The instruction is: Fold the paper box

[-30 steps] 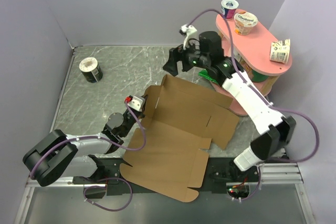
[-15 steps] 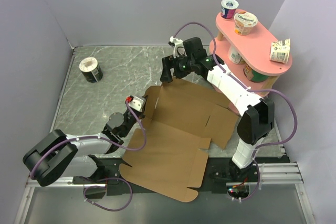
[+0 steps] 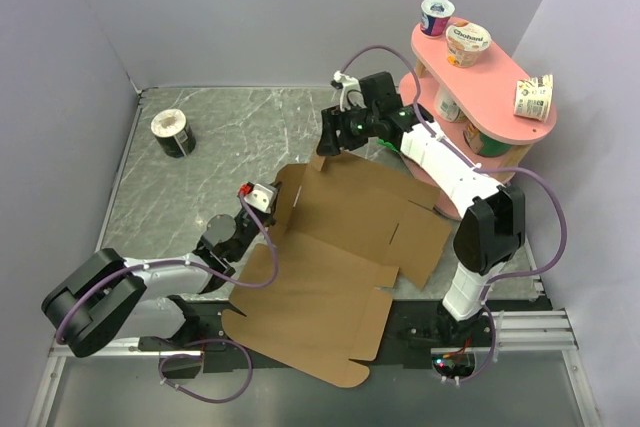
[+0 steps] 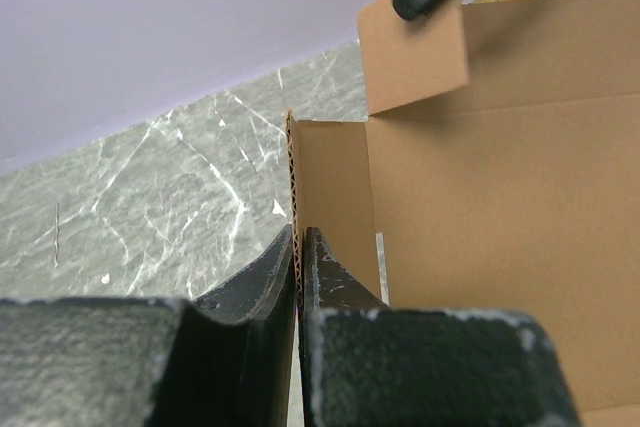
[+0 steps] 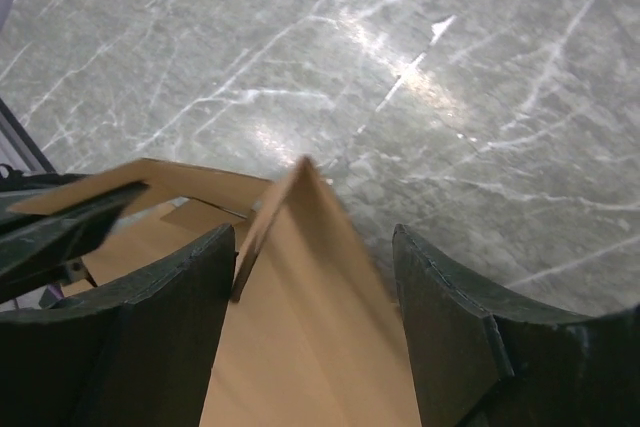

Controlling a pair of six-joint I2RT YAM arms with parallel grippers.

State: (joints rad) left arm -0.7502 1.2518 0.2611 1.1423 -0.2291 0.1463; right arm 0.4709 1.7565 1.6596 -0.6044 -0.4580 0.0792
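The paper box (image 3: 340,267) is a brown die-cut cardboard sheet lying mostly flat in the middle of the table, its far panel raised. My left gripper (image 3: 272,209) is shut on the sheet's left side flap; in the left wrist view the flap's edge (image 4: 297,197) stands clamped between the two fingers. My right gripper (image 3: 328,140) is open at the sheet's far left corner. In the right wrist view the raised corner flap (image 5: 300,247) stands between the spread fingers, not pinched.
A pink two-tier shelf (image 3: 500,97) with yogurt cups stands at the far right, close to the right arm. A dark yogurt cup (image 3: 172,133) sits at the far left. Purple walls close the table in on three sides.
My right arm's open gripper came down over the sheet's far left corner. The sheet's near part shifted slightly. My left gripper kept its hold.
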